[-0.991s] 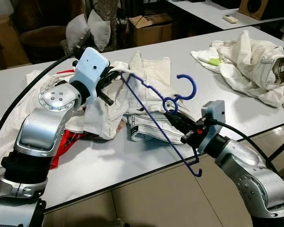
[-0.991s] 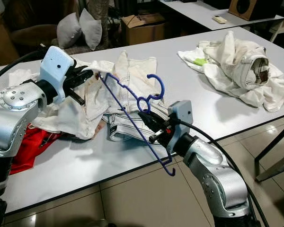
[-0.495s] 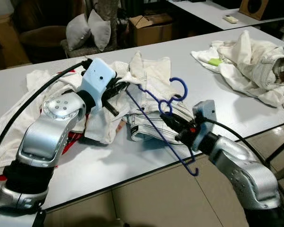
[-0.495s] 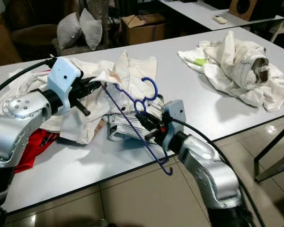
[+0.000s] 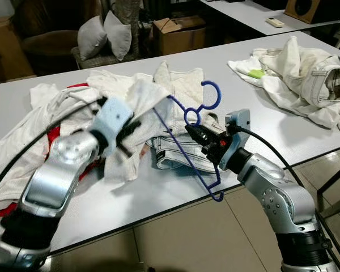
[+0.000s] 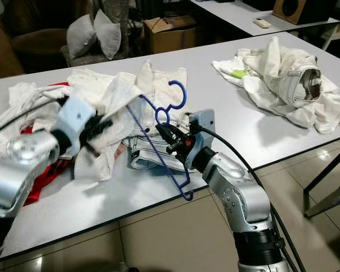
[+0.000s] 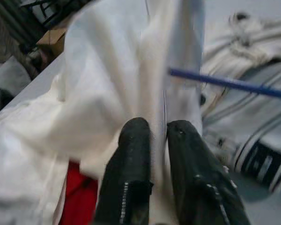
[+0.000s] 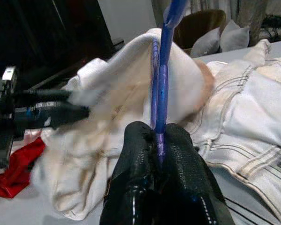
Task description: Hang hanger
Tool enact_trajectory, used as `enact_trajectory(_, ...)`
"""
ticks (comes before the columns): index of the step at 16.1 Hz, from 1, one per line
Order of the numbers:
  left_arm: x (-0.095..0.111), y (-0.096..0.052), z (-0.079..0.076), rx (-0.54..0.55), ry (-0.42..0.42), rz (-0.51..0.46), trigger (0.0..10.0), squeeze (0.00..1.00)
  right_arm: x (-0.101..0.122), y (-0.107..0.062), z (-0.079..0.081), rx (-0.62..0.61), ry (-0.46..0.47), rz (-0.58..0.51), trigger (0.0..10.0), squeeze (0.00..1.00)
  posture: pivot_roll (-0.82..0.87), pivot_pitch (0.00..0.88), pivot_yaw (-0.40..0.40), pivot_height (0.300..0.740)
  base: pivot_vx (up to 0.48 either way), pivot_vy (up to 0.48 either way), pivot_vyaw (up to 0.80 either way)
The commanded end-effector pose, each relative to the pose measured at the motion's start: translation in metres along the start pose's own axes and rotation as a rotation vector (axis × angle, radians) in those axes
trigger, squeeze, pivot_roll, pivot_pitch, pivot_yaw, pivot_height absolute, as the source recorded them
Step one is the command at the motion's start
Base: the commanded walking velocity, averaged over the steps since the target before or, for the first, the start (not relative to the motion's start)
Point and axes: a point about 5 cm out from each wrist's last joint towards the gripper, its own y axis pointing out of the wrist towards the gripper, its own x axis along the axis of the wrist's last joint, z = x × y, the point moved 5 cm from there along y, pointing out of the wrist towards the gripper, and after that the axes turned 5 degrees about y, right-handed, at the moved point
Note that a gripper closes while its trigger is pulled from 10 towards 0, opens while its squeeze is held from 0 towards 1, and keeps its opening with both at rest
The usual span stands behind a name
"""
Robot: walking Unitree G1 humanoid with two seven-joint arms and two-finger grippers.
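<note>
The right gripper (image 5: 194, 132) is clamped on the blue hanger (image 5: 184, 137) at its neck, holding it tilted above the table (image 5: 260, 122) with the hook (image 5: 210, 96) up and one end hanging past the table's front edge. The hanger's other end is tucked into a white garment (image 5: 137, 96), and the left gripper (image 7: 158, 133) has its fingers (image 7: 135, 140) pinched together on a fold of that cloth. Beneath them lie pale jeans (image 5: 184, 93) and a red cloth (image 7: 79, 199); another heap of clothes (image 5: 303, 79) lies well apart at the table's far right.

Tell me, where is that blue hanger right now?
The blue hanger is over the table's near edge, centre of the head views, pinched in the right gripper; one end is tucked into the white garment the left gripper grips.
</note>
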Motion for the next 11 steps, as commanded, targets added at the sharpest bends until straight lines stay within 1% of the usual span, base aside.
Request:
enact_trajectory(1, -0.001, -0.006, -0.009, -0.014, 0.036, 0.015, 10.0, 1.0, 0.005, 0.003, 0.002, 0.0, -0.013, -0.02, 10.0, 0.0, -0.03, 0.0, 0.047, 0.74, 0.0, 0.0, 0.0)
enact_trajectory(2, -0.002, -0.007, -0.012, -0.024, 0.038, 0.022, 10.0, 1.0, 0.005, 0.003, 0.002, 0.0, -0.012, -0.02, 10.0, 0.0, -0.03, 0.0, 0.047, 0.74, 0.0, 0.0, 0.0)
enact_trajectory(4, -0.011, -0.009, -0.028, -0.045, 0.028, 0.052, 10.0, 1.0, 0.004, 0.004, 0.002, 0.003, -0.014, -0.015, 10.0, 0.0, -0.03, 0.0, 0.046, 0.74, 0.0, 0.0, 0.0)
enact_trajectory(5, -0.022, -0.011, -0.038, -0.034, 0.017, 0.091, 10.0, 0.69, 0.003, 0.005, 0.003, 0.008, -0.016, -0.012, 10.0, 0.0, -0.03, 0.0, 0.045, 0.74, 0.0, 0.0, 0.0)
enact_trajectory(6, -0.027, -0.012, -0.041, -0.023, 0.007, 0.11, 10.0, 0.0, 0.003, 0.005, 0.003, 0.009, -0.017, -0.011, 10.0, 0.0, -0.03, 0.0, 0.041, 0.74, 0.0, 0.0, 0.0)
enact_trajectory(8, -0.036, -0.018, -0.05, -0.016, -0.035, 0.145, 10.0, 0.0, 0.003, 0.006, 0.003, 0.01, -0.016, -0.011, 10.0, 0.0, -0.02, 0.0, 0.037, 0.74, 0.0, 0.0, 0.0)
enact_trajectory(9, -0.043, -0.021, -0.053, -0.009, -0.026, 0.184, 10.0, 0.0, 0.003, 0.006, 0.003, 0.012, -0.018, -0.009, 10.0, 0.0, -0.02, 0.0, 0.034, 0.74, 0.0, 0.0, 0.0)
enact_trajectory(10, -0.047, -0.022, -0.053, -0.003, -0.019, 0.199, 10.0, 0.0, 0.003, 0.006, 0.003, 0.013, -0.018, -0.009, 10.0, 0.0, -0.02, 0.0, 0.033, 0.74, 0.0, 0.0, 0.0)
enact_trajectory(11, -0.05, -0.023, -0.051, 0.014, -0.015, 0.213, 7.8, 0.0, 0.003, 0.006, 0.003, 0.015, -0.019, -0.01, 10.0, 0.0, -0.02, 0.0, 0.033, 0.74, 0.0, 0.0, 0.0)
